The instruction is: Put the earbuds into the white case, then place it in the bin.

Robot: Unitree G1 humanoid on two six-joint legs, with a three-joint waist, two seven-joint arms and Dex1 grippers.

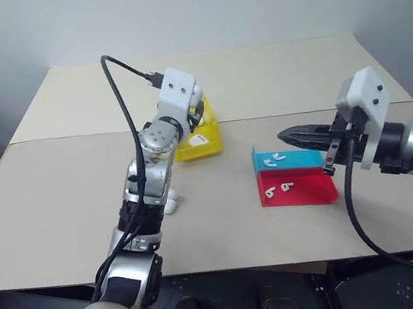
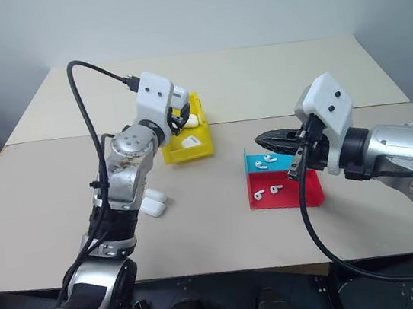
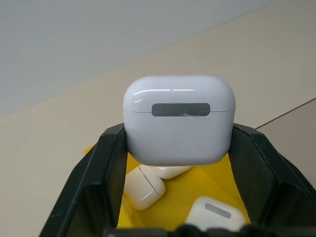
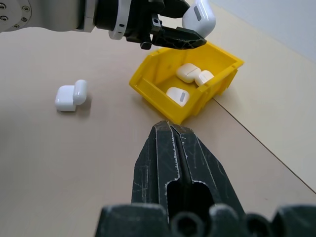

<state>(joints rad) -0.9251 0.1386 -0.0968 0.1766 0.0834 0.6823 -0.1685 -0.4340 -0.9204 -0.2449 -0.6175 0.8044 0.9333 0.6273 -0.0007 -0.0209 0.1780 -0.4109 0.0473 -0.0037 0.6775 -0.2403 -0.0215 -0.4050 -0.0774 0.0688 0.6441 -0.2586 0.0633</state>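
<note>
My left gripper (image 3: 178,132) is opening to let go of a closed white case (image 3: 178,121) just above the yellow bin (image 4: 153,85). Three more white cases (image 4: 186,72) lie inside the bin. My right gripper (image 2: 262,140) is shut with nothing in it and hovers over two shallow trays on the right. Two earbuds (image 2: 267,161) lie in the blue tray (image 2: 288,163), and two more earbuds (image 2: 267,191) lie in the red tray (image 2: 304,194). An open white case (image 4: 71,95) rests on the table near my left forearm.
The beige table (image 1: 59,198) has a seam running across it behind the bin. A black cable (image 1: 118,98) loops above my left arm. The trays sit close together to the right of the bin.
</note>
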